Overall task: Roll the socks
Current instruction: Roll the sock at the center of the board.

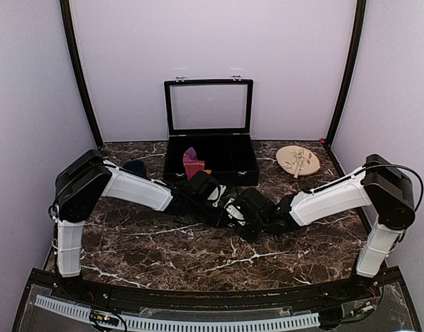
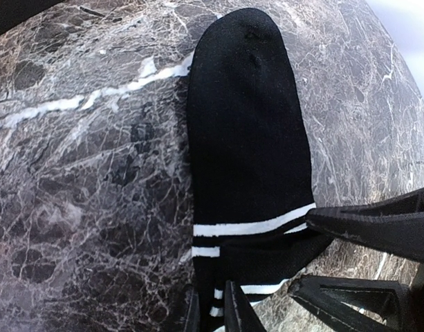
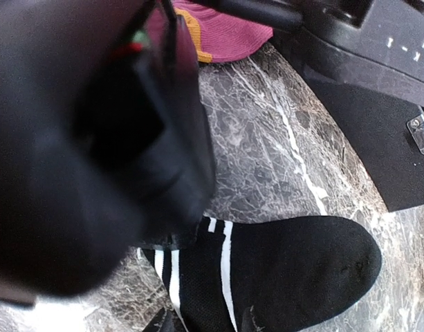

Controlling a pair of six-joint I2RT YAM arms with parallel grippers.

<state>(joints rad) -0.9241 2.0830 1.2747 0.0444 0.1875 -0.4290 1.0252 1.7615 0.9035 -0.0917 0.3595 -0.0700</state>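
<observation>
The black sock [image 2: 246, 138] lies flat in the middle of the table [image 1: 128, 242], just near of the box [image 1: 210, 155]. The left gripper [image 2: 213, 311] pinches its stripy end — the toe runs straight away. The right gripper [image 3: 206, 321] is spread apart over that same end — just as close.

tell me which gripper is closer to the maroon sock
Left. The left gripper is just in front of the maroon sock; the right gripper lies beyond it, farther right.
</observation>
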